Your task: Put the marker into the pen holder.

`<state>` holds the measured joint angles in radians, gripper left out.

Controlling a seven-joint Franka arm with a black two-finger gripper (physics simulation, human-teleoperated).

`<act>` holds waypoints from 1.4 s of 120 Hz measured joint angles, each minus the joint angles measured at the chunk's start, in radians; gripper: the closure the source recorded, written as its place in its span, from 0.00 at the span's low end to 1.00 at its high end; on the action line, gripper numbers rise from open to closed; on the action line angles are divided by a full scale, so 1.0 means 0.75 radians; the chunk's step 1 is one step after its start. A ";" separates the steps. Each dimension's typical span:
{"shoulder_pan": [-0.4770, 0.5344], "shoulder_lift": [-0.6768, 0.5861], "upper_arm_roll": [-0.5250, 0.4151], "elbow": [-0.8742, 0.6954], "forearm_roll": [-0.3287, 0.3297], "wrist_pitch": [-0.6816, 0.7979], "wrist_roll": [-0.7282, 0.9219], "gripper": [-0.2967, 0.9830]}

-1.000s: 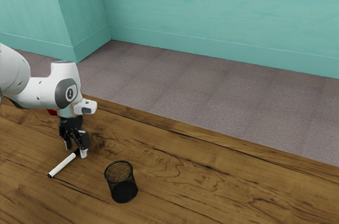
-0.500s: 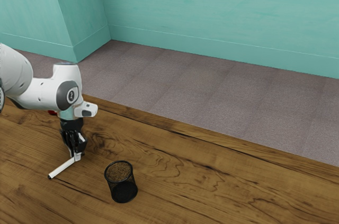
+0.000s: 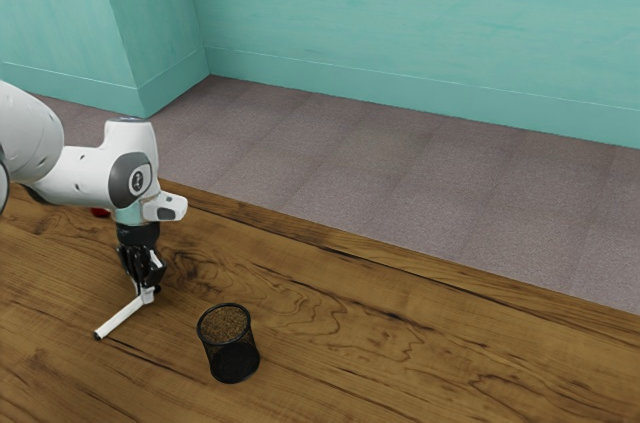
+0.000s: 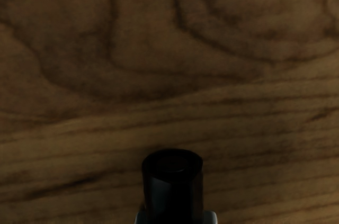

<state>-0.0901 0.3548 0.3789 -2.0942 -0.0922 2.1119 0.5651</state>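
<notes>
Nearest, the brown wooden worktop (image 3: pixel 330 363) is spreading across the foreground, its grain running in dark streaks and loops. The pen holder (image 3: pixel 232 358) (a black mesh cup, round and a little wider at its mouth) is standing upright on it. Just beyond, toward the exterior view's left, the marker (image 3: pixel 121 318) is slanting away from its dark-tipped near end toward the hand (image 3: pixel 147 295). It is staying outside the pen holder, with bare wood showing between the two (whether its near end is touching the wood, I cannot tell).

The hand is pinching the marker by its far, black end, fingers (image 4: pixel 211 217) pressing in from two sides. In the wrist view that black end is showing between them (a stubby cylinder with a round, flat face), and wavy grain is running beyond it.

Above the hand, the white and grey arm (image 3: pixel 80 175) is reaching in from the exterior view's left and bending down at the wrist. Behind it a small red thing (image 3: pixel 100 212) is peeking out (too hidden to name).

Past the worktop's far edge, a greyish carpet (image 3: pixel 400 173) is stretching back in faint bands. Farthest off, a teal wall (image 3: pixel 400 13) is rising above its matching skirting (image 3: pixel 400 85), one section jutting forward at the exterior view's left.
</notes>
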 joint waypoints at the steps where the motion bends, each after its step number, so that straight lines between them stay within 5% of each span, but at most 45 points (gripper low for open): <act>1: 0.000 0.000 0.000 0.000 0.002 0.001 -0.001 0.83; 32: -0.060 -0.114 0.022 0.011 0.065 0.015 -0.046 0.85; 68: -0.273 -0.465 0.019 -0.005 0.126 0.102 -0.130 0.85; 112: -0.399 -0.687 -0.113 -0.251 0.126 0.440 -0.319 0.85; 168: -0.414 -0.716 -0.155 -0.301 -0.072 0.313 -0.705 0.85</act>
<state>-0.4009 -0.1824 0.2628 -2.3202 -0.1460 2.3469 0.0365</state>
